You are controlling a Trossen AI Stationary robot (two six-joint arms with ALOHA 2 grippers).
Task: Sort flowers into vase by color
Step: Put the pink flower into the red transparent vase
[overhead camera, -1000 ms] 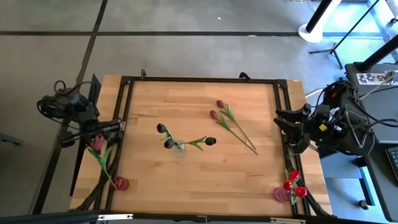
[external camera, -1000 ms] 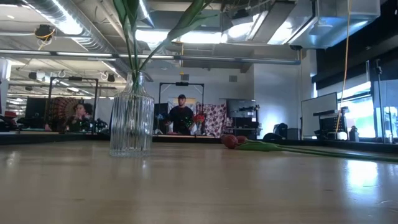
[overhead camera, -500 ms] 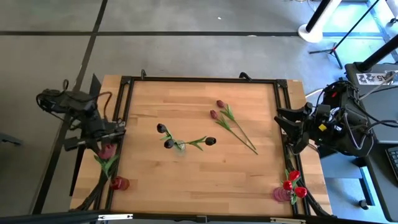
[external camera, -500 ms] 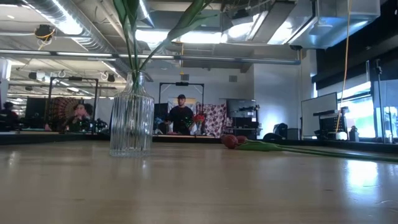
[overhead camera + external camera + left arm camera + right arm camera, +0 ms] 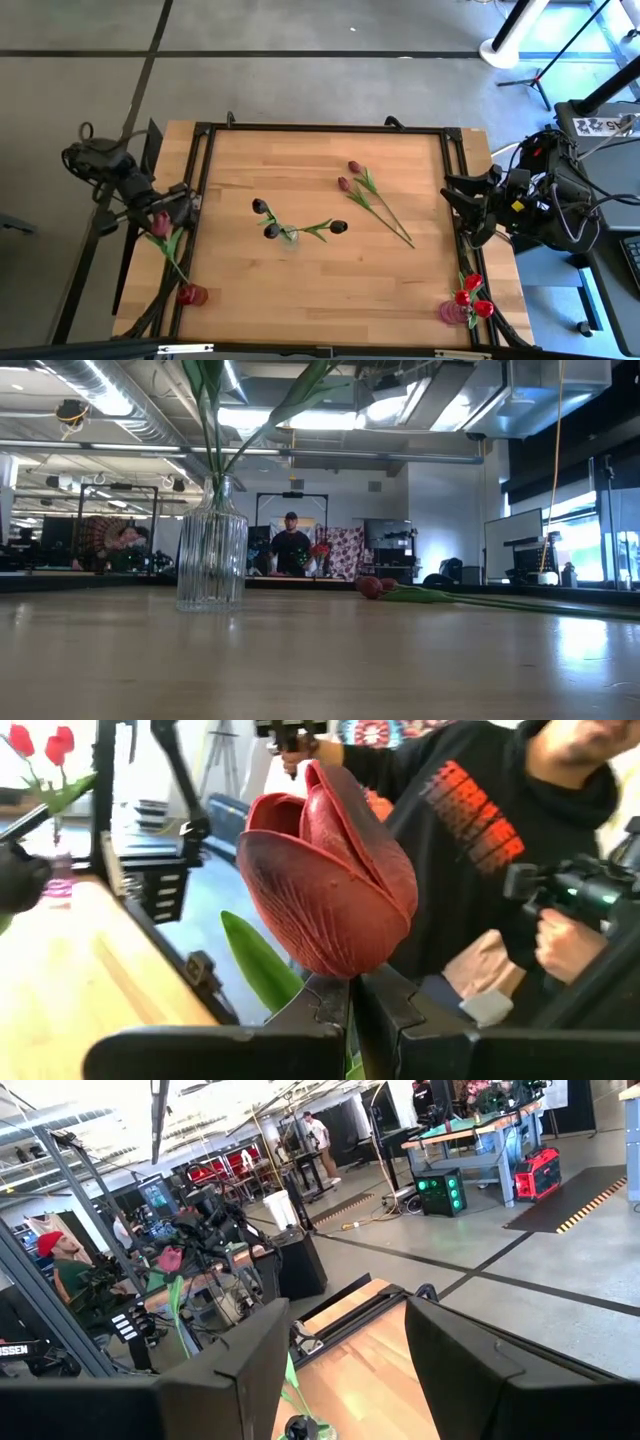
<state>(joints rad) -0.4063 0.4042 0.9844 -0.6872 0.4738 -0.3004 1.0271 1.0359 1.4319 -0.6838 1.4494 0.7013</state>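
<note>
Since half a second ago, the left gripper point(image 5: 152, 212) has been swung back toward the table's left edge, and the mauve-pink tulip with a thin green stem point(image 5: 160, 224) clamped in it has been carried slightly up the left rail; its stem now trails down toward the small dark-red vase point(image 5: 192, 295) at the near left corner. In the left wrist view the dark fingers point(image 5: 330, 1005) are seen closed on the stem just beneath the flower head point(image 5: 330, 885). The right gripper point(image 5: 462, 207) has not been moved; it is held at the right edge with its fingers point(image 5: 225, 1370) spread apart and nothing between them.

The light wooden table point(image 5: 320, 290) is bordered by a black metal frame point(image 5: 320, 128). Open board is left along the far side, along the near side and across the left third.

The ribbed clear glass vase point(image 5: 211, 550) stands near the middle, left of centre, and three dark maroon-black tulips point(image 5: 338, 227) are held in it. Two mauve-pink tulips point(image 5: 345, 183) lie loose on the board to its right, stems pointing toward the near right. Bright red tulips point(image 5: 470, 292) are held in a pinkish vase point(image 5: 448, 312) at the near right corner.
</note>
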